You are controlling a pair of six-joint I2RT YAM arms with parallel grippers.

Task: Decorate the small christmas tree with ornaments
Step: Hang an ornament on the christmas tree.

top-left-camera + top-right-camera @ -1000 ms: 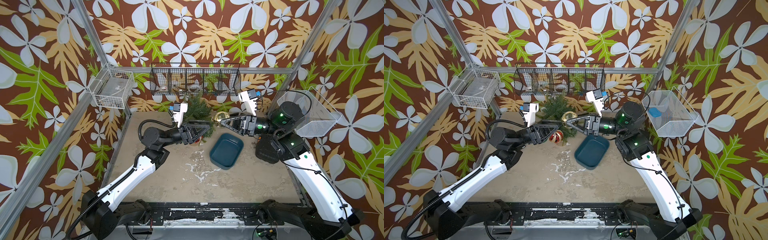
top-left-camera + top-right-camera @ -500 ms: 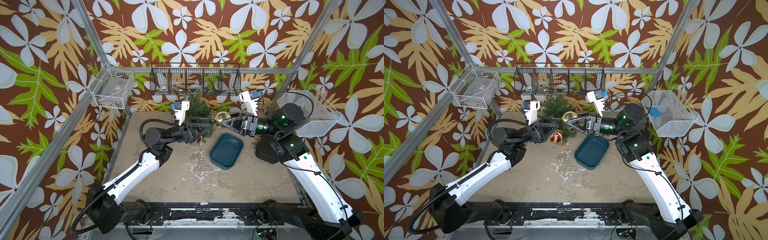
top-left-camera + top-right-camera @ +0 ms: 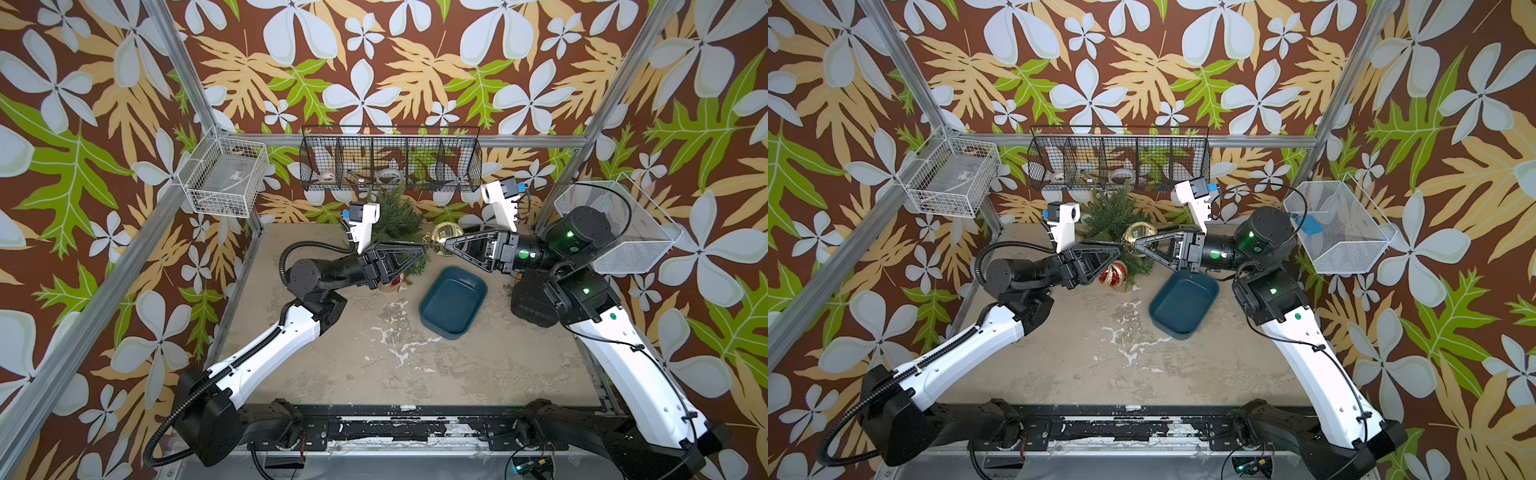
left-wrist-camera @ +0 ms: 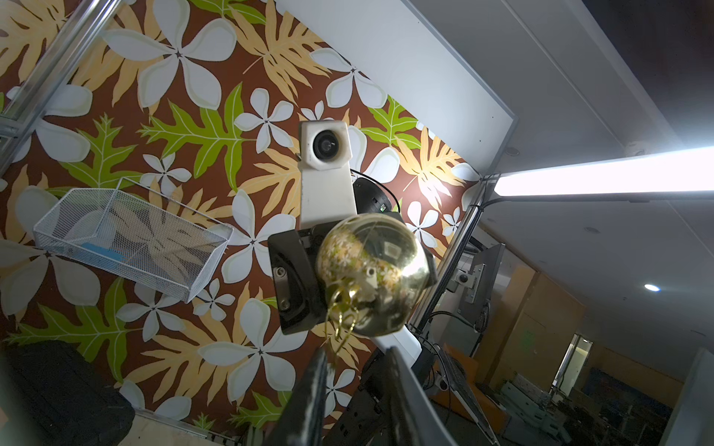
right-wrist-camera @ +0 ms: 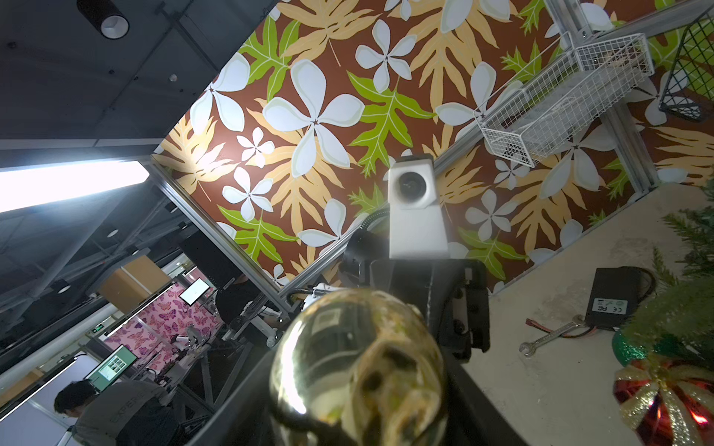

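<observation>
Both top views look steeply down from high at the front, covering the whole desk (image 3: 415, 374) and back wall (image 3: 374, 62). The wrist views face each other, tilted upward, sharing the gold ornament (image 4: 373, 274) up close: mid-frame for the left wrist, lower-middle for the right.

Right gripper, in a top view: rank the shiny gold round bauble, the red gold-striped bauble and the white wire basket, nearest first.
1. Shiny gold round bauble: held at the right gripper's tips.
2. Red gold-striped bauble: close, leftward.
3. White wire basket: far, left wall.
</observation>
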